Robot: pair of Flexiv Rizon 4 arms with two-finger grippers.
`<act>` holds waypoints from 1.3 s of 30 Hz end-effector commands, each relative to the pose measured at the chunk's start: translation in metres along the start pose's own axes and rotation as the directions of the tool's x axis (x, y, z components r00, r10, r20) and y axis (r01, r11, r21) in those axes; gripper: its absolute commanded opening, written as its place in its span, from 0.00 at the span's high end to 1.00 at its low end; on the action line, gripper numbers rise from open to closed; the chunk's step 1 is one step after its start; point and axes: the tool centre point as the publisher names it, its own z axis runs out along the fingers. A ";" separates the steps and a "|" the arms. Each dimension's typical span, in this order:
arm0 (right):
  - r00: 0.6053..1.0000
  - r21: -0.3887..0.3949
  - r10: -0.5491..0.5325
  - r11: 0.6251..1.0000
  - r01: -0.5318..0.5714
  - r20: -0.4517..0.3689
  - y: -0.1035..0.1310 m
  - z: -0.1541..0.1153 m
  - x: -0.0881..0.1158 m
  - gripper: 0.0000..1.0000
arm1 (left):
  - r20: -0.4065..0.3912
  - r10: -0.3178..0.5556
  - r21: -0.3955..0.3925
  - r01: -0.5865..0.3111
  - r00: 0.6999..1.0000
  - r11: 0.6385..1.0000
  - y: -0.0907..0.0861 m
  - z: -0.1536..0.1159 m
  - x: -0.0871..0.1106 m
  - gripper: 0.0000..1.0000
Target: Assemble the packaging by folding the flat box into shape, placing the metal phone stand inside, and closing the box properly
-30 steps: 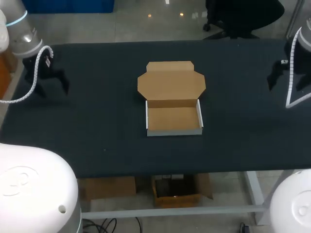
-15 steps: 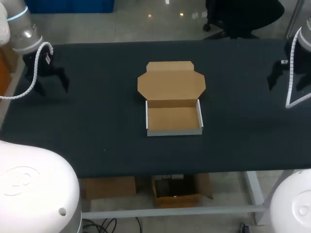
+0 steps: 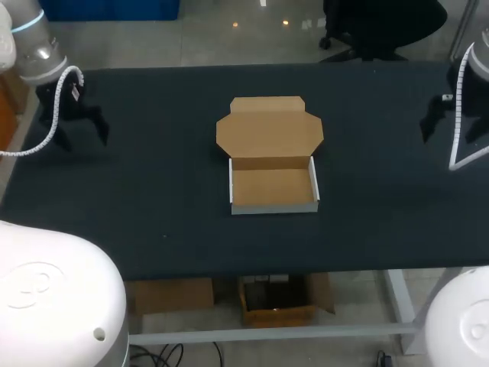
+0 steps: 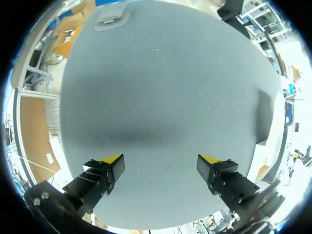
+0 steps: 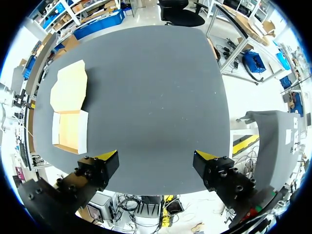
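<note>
No legible text, labels, numbers or signs appear on the box (image 3: 273, 157) or the surface (image 3: 168, 191).

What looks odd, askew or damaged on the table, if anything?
Nothing is damaged or askew: the box stands square in the middle, its lid flat open. The phone stand lies at the far left edge of the table.
</note>
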 end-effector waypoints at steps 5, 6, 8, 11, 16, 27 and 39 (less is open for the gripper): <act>1.000 0.003 0.001 1.000 -0.001 0.002 0.000 -0.001 0.000 0.00 | 0.013 -0.008 0.006 0.008 1.000 1.000 -0.015 0.001 0.001 0.00; 1.000 0.003 0.001 1.000 -0.001 0.002 0.000 -0.001 0.000 0.00 | 0.015 -0.012 0.008 0.012 1.000 1.000 -0.019 0.001 0.000 0.00; 1.000 0.003 0.001 1.000 -0.001 0.002 0.000 -0.001 0.000 0.00 | 0.021 -0.015 0.024 0.015 1.000 1.000 -0.027 0.000 -0.004 0.00; 1.000 0.003 0.001 1.000 -0.001 0.002 0.000 -0.001 0.000 0.00 | 0.037 -0.032 0.050 0.030 0.999 0.998 -0.041 0.001 -0.011 0.00; 1.000 0.003 0.001 1.000 -0.001 0.002 0.000 -0.001 0.000 0.00 | 0.049 -0.033 0.065 0.029 0.998 0.997 -0.061 0.001 -0.022 0.00; 1.000 0.003 0.001 1.000 -0.001 0.002 0.000 -0.001 0.000 0.00 | 0.077 0.011 0.101 -0.019 0.997 0.995 -0.104 0.015 -0.047 0.00; 1.000 0.003 0.001 1.000 -0.001 0.002 0.000 -0.001 0.000 0.00 | 0.094 0.016 0.112 -0.026 0.995 0.993 -0.140 0.018 -0.065 0.00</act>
